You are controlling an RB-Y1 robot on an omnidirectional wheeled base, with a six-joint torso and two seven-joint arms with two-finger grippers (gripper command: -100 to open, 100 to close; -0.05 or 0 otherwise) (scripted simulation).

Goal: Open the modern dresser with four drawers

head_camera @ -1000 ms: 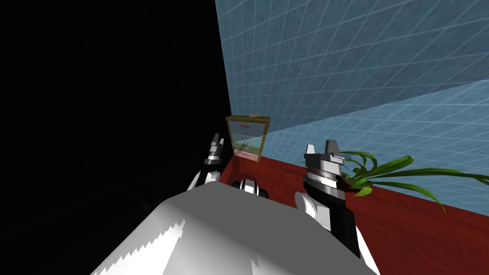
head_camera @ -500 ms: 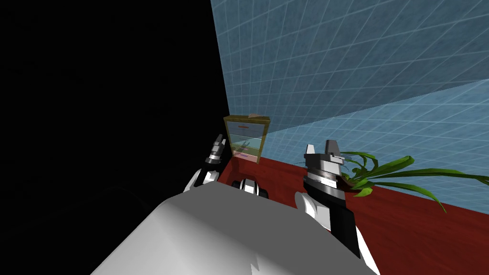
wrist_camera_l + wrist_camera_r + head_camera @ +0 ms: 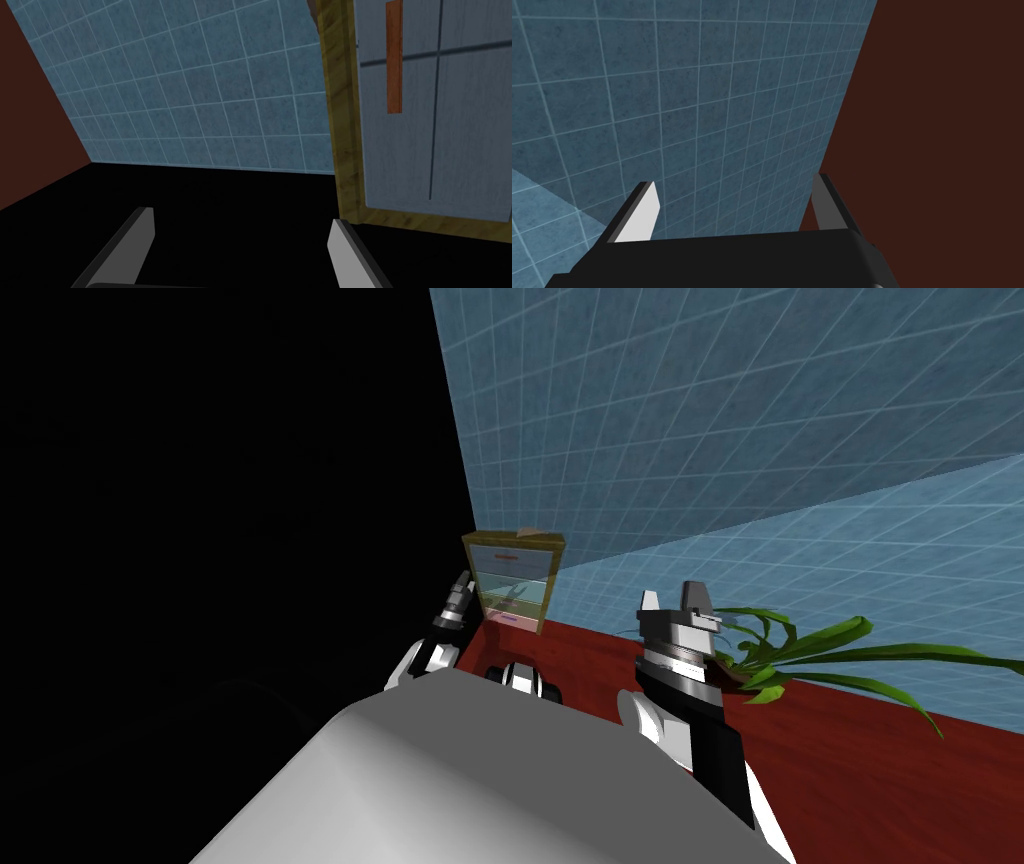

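In the head view, the dresser [image 3: 513, 580] stands at the far corner of the red floor [image 3: 850, 768]. Its back is to the blue tiled wall [image 3: 700, 408], and a black area is on its other side. It has a yellow-brown frame and drawers stacked one on top of another. My left gripper [image 3: 460, 593] is up near the dresser's side edge, and I cannot tell if it touches. My right gripper [image 3: 680, 600] is held up well apart from the dresser. A green plant [image 3: 800, 653] sits just past it, near the floor's edge by the wall.

In the left wrist view, my left gripper [image 3: 241, 232] has its two fingers wide apart with nothing between them. The dresser's frame [image 3: 345, 125] is off to one side, near one finger. I can see a grey drawer front with an orange handle [image 3: 394, 55].

In the right wrist view, my right gripper [image 3: 734, 200] is also spread wide and holds nothing.
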